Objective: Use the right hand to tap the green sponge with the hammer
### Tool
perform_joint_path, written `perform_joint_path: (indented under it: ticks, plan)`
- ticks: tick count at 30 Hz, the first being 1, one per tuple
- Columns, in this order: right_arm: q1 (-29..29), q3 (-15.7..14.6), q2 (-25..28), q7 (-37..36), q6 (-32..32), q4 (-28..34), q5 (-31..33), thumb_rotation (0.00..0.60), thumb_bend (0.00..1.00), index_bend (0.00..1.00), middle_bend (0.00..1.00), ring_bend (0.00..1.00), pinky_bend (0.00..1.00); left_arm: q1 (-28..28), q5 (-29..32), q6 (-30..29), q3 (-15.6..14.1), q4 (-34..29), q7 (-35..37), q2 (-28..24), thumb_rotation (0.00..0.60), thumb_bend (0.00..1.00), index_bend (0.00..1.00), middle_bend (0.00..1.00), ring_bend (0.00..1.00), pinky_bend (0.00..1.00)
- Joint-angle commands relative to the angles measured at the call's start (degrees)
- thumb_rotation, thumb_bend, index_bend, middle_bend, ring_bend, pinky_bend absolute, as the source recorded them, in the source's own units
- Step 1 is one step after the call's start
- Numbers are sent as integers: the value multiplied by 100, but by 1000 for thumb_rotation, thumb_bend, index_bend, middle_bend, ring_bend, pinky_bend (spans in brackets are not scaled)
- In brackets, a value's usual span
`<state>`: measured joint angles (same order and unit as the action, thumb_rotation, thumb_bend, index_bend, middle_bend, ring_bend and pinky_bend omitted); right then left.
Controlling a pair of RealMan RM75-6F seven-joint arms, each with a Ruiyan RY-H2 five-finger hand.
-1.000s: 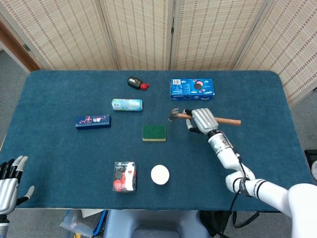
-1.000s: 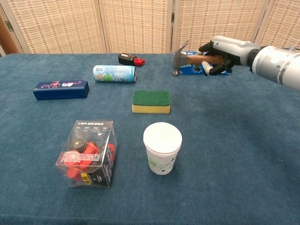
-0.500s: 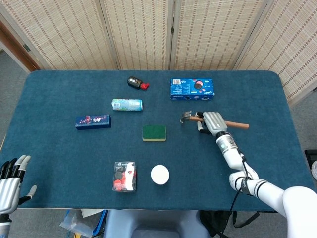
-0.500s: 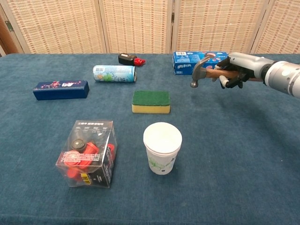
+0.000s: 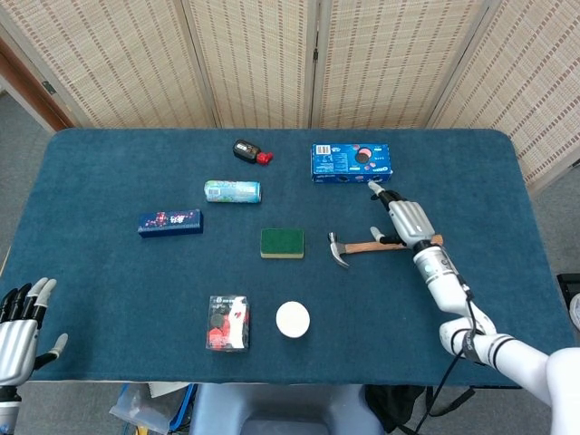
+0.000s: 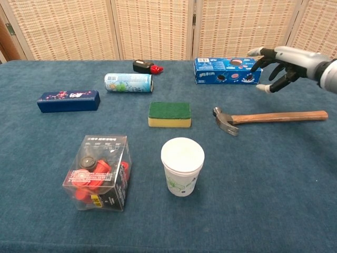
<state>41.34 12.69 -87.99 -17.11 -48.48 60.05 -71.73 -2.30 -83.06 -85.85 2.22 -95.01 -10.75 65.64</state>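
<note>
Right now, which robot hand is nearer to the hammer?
The right robot hand: open, just above the hammer lying on the table. The left robot hand is at the table's near left corner, far away.

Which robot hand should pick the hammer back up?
Probably the right hand. It hovers open just above the hammer, which lies on the table beside the green sponge. The left hand is far off at the table's near corner.

No legible text: print on the blue cookie box (image 6: pixel 227 70) and green can (image 6: pixel 128 83) too small.
</note>
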Motion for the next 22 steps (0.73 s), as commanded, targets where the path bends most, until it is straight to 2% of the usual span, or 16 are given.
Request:
perform_joint_path:
  ticks: [1, 5, 10, 16, 22]
  plan:
    - [-573, -135, 664, 369, -714, 831, -80, 600, 352, 32, 260, 121, 253, -31, -7, 20, 23, -9, 15, -11, 600, 278, 0, 0, 14, 0]
    - [-1171, -384, 1335, 939, -1279, 1754, -16, 600, 357, 144, 327, 187, 253, -110, -17, 76, 68, -43, -8, -25, 600, 278, 0, 1, 14, 0]
    - [-2004, -723, 1987, 1458, -2186, 2695, -6, 600, 357, 200, 337, 197, 253, -210, -8, 118, 152, -101, -48, -40, 600, 278, 0, 0, 14, 0]
    - [-2901, -1030, 2358, 1380, -3294, 3120, -311, 600, 357, 234, 349, 206, 253, -316, 21, 162, 228, -201, -176, -16, 600, 278, 0, 1, 14, 0]
    - [-3479, -1221, 2454, 1307, -3952, 3309, -600, 600, 357, 240, 351, 212, 253, -364, 16, 163, 231, -289, -341, 33, 600, 278, 0, 0, 14, 0]
